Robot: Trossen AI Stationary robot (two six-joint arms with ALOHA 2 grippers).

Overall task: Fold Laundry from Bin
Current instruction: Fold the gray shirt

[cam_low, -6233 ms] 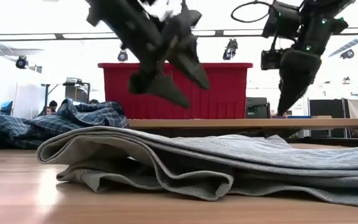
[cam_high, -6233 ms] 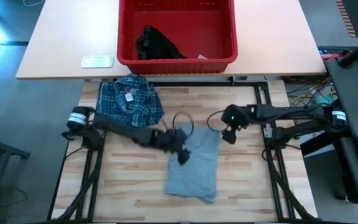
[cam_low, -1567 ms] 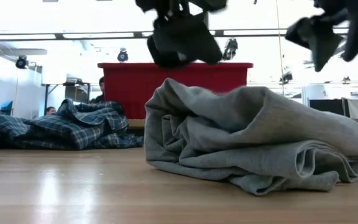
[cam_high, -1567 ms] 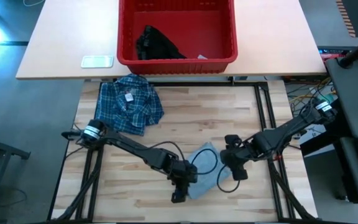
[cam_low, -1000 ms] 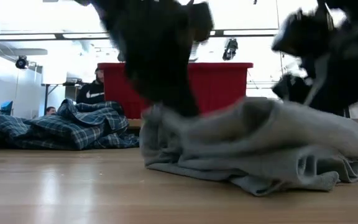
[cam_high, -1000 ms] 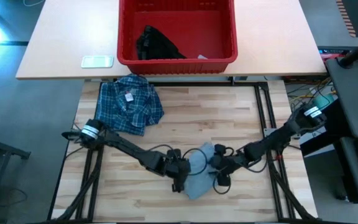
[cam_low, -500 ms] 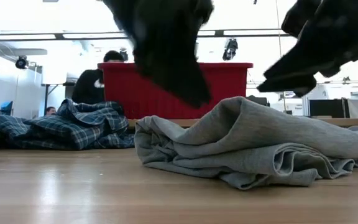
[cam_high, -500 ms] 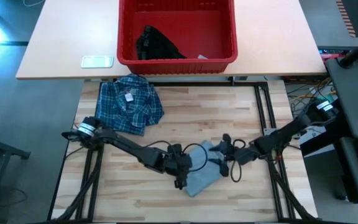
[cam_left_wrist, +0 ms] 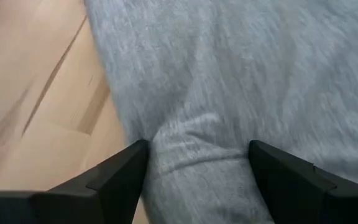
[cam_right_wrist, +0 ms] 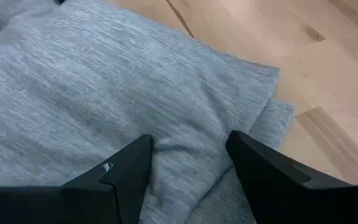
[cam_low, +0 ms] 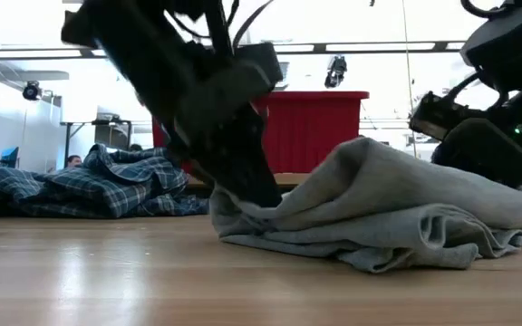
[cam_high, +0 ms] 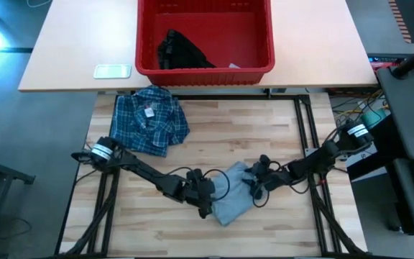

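Both grippers press into the grey T-shirt [cam_high: 234,196], bunched near the wooden table's [cam_high: 214,129] front edge. Left gripper [cam_high: 205,202] meets its left edge with fingers [cam_left_wrist: 114,177] spread apart, a ridge of cloth between them; whether they pinch it cannot be told. Right gripper [cam_high: 257,188] sits at the shirt's right side, its fingers [cam_right_wrist: 129,168] parted with a fold of fabric between. No logo or writing shows on the shirt. At the table's far left lies the crumpled plaid shirt [cam_high: 149,119], a small pale tag at its collar, unreadable. Beyond, on a separate tan tabletop [cam_high: 322,50], the red bin [cam_high: 261,65] holds a black garment [cam_high: 180,52] and a small white scrap. A pale flat object [cam_high: 112,70] lies left of the bin.
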